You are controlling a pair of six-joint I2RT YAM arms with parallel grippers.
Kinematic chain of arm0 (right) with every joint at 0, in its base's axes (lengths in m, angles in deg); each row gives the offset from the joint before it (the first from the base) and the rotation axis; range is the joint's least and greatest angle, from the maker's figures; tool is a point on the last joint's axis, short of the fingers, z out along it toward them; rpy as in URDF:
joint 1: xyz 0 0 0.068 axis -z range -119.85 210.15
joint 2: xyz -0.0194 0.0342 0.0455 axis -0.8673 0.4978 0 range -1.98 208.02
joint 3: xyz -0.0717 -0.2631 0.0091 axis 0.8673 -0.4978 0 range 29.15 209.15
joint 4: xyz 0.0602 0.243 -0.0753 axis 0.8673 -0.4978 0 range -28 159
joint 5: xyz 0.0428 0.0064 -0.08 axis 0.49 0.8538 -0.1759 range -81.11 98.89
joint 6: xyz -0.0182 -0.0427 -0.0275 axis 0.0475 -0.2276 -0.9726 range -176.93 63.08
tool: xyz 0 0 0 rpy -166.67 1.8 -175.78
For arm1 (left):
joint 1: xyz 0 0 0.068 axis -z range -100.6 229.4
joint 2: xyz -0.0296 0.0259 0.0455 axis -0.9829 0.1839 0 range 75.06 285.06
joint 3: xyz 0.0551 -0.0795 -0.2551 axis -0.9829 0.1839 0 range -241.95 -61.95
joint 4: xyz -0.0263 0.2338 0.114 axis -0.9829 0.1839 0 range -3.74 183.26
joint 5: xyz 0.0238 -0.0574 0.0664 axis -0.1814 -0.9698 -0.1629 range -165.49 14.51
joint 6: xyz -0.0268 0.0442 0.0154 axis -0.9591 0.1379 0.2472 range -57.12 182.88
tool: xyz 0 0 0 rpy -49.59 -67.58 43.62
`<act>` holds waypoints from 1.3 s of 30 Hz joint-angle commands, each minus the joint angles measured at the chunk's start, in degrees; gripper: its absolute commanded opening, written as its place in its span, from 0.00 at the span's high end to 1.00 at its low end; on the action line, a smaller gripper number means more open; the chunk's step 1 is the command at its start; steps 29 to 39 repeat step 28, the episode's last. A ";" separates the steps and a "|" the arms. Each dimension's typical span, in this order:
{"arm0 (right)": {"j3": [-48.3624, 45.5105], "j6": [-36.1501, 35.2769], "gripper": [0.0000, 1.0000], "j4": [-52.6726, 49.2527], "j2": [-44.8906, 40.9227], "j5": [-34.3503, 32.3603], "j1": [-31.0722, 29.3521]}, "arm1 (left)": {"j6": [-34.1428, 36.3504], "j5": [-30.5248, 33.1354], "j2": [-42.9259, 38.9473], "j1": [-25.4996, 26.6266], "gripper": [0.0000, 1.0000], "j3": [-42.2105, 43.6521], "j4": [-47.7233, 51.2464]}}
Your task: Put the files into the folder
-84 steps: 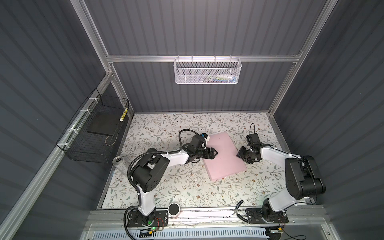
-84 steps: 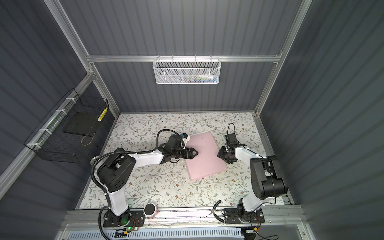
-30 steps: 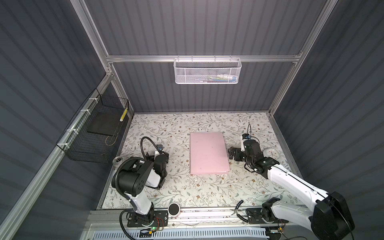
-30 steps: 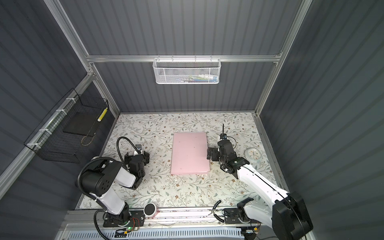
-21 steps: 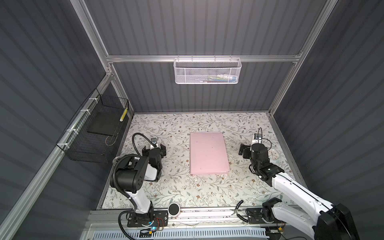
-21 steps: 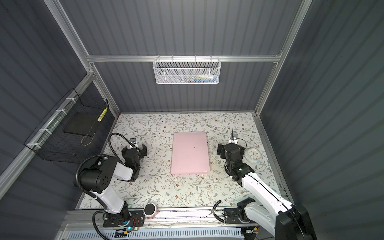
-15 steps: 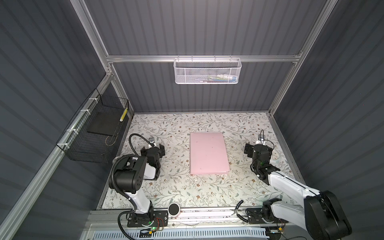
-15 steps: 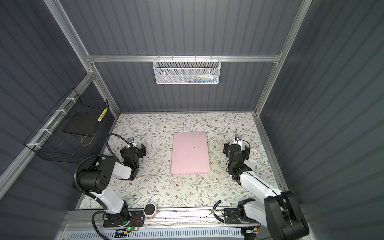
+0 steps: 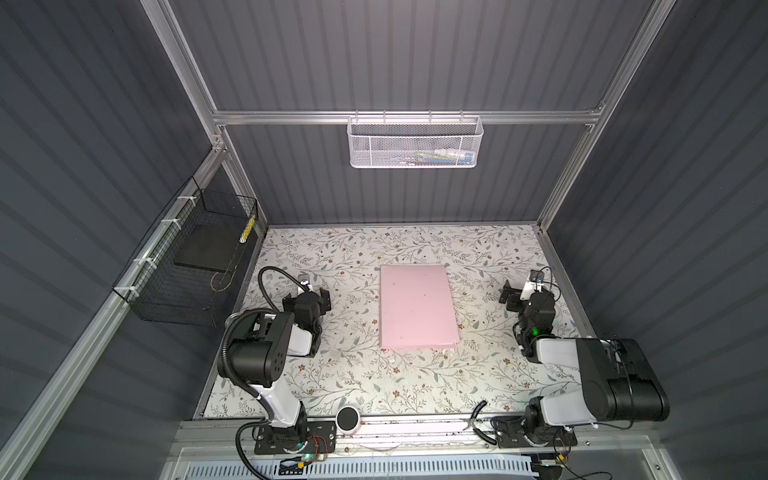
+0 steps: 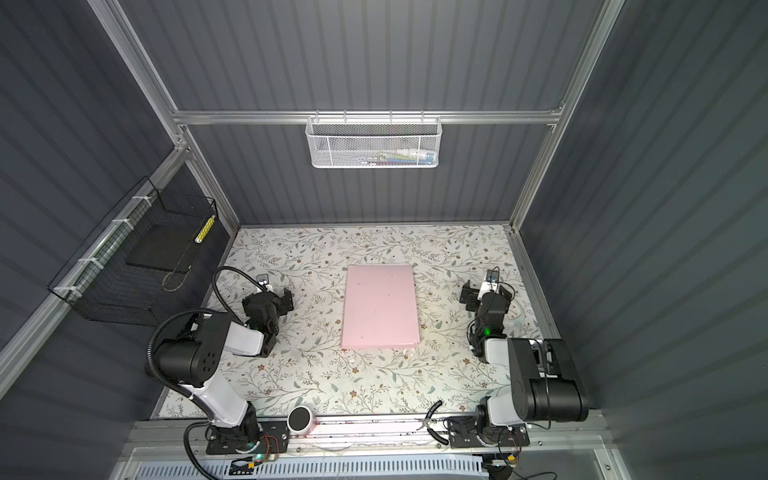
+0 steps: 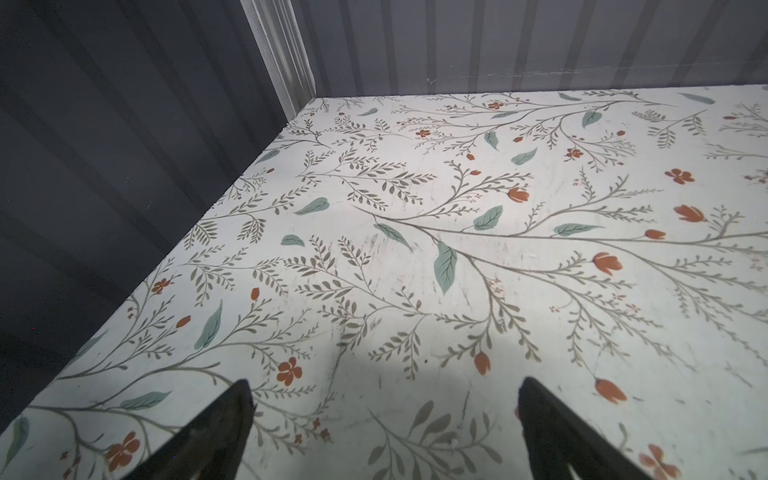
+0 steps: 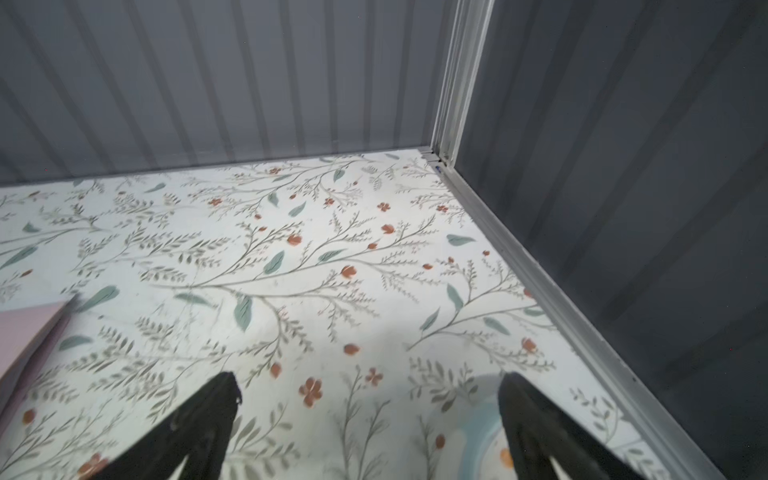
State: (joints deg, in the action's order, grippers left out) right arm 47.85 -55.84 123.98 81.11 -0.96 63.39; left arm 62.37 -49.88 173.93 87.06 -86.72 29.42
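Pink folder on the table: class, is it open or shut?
Shut. The pink folder lies flat, one plain cover facing up, no inside or clip showing.

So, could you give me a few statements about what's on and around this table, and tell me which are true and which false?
1. The thin pale pink rectangular folder lies closed and flat on the flower-patterned table. True.
2. The left gripper grips the folder. False: it is open, empty and apart from the folder.
3. The right gripper is open with nothing between its jaws. True.
4. The white metal mesh basket stands on the table. False: it hangs from the metal rail high at the back.
5. A dark grey flat slab lies in the black wire basket hung at the left. True.
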 commanded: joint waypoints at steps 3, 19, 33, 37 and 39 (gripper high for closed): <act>-0.05 2.59 0.01 0.74 0.38 8.04 0.39 | -0.61 0.66 -0.30 -0.37 0.00 -0.89 1.05; -0.29 2.56 0.01 1.31 0.41 8.22 0.36 | -0.78 -0.14 -0.20 -0.61 0.00 -1.37 2.15; -0.24 2.60 0.01 1.27 0.41 8.12 0.36 | -1.24 -2.12 -0.52 -1.68 0.00 -0.74 1.38; -0.24 2.60 0.01 1.27 0.41 8.12 0.36 | -1.24 -2.12 -0.52 -1.68 0.00 -0.74 1.38; -0.24 2.60 0.01 1.27 0.41 8.12 0.36 | -1.24 -2.12 -0.52 -1.68 0.00 -0.74 1.38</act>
